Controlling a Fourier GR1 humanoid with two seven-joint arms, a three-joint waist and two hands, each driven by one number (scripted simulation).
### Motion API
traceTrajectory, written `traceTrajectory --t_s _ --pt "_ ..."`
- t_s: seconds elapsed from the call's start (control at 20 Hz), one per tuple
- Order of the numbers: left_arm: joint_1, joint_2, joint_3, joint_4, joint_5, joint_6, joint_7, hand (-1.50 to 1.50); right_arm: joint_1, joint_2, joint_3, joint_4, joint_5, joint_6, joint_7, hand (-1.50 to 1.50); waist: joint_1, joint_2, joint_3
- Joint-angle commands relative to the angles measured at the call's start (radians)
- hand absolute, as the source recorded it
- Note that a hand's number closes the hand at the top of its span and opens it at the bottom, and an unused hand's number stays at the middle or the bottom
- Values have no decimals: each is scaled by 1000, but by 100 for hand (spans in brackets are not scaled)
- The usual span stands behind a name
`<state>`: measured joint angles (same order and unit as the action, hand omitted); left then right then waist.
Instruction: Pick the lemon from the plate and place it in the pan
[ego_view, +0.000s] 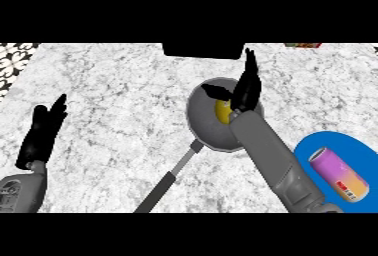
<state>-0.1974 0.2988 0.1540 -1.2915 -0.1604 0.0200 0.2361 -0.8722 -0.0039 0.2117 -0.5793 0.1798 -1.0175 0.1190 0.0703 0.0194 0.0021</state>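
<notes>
Nearest, the blue plate (314, 150) at near right carries only a can (338, 174). The lemon (221, 112) lies in the pan (201, 122), partly hidden by the right hand (247, 90), fingers spread above it, apparently having let go. The left hand (44, 127) rests open over the surface (111, 85) at left.

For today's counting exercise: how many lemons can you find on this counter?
1. The lemon lies inside the pan, partly covered by the right hand. The blue plate holds only a can; the forearm might hide more.
</notes>
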Motion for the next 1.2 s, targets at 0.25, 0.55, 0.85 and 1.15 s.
traceTrajectory --t_s 0.25,0.55,0.85,1.15 --pt "61 -3 34 -22 7 21 19 0 110 3 29 -149 -42 -182 48 -150 -76 -29 -3" --pt "72 29 73 -24 25 9 42 0 334 -95 92 -487 47 -135 165 -150 -109 -37 -4" --pt "143 53 101 -58 38 -4 11 0 670 -307 113 -887 9 9 186 -150 -142 -46 -5" --pt "141 16 82 -56 33 5 -11 0 1053 -461 129 -1312 0 34 218 -150 -125 -32 -4"
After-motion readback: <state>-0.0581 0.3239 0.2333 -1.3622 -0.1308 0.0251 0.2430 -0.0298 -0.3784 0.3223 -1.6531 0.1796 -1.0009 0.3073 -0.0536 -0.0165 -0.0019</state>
